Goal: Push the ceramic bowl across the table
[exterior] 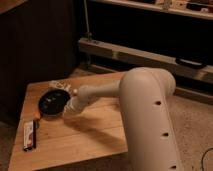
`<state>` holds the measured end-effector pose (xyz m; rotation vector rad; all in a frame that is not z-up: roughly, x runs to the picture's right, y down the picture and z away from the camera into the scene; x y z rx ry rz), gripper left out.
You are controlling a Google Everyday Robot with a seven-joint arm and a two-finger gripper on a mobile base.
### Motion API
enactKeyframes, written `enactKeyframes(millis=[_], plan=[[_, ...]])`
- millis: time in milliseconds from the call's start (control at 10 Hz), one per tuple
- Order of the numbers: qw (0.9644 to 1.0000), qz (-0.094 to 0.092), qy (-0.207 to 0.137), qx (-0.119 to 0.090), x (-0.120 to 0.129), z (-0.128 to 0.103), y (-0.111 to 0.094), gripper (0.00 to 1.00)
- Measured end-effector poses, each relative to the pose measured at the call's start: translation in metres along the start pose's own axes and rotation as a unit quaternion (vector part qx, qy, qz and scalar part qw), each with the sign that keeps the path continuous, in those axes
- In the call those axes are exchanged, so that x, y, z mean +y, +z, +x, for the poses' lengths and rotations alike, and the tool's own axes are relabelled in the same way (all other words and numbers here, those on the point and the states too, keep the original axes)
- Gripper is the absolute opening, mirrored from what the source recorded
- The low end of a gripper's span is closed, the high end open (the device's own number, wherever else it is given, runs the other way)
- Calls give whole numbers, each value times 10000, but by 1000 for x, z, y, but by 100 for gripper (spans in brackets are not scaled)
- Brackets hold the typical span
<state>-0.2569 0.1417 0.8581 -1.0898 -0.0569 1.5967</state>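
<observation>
Reaching across the desk (75, 145) from the right, with the forearm stretched low over the planks and the gripper (67, 113) touching or almost touching the right edge of the bowl (54, 102). Cannot tell whether the jaws stand spread or closed; hidden at the end of the wrist against the bowl's dark rim.

Sitting upright in the far left part of the desk, mouth up, with pale rings showing inside. Round, so no long axis and no facing direction to speak of; seen as a flat oval only because of the slanted view. Just behind it, a small pale packet (59, 85) near the far edge; toward the front left, a flat wrapped bar (30, 136) lying lengthwise along the left side, apart from the bowl.

Pushing well here probably means keeping contact low on the wall and in line with the bowl's middle, so it slides rather than spins off or tips. Moving slowly and straight, likely leftward or toward the far side, with little desk left before the left edge. Watching the packet behind, which could be caught and dragged along.
</observation>
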Motion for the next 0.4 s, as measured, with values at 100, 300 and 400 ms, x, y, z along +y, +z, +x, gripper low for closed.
enactKeyframes(millis=[100, 300, 400], plan=[[10000, -6, -15, -29, 3, -6, 0, 0], [9999, -79, 3, -80, 5, -14, -2, 2], [9999, -76, 31, -96, 1, -15, -4, 2]])
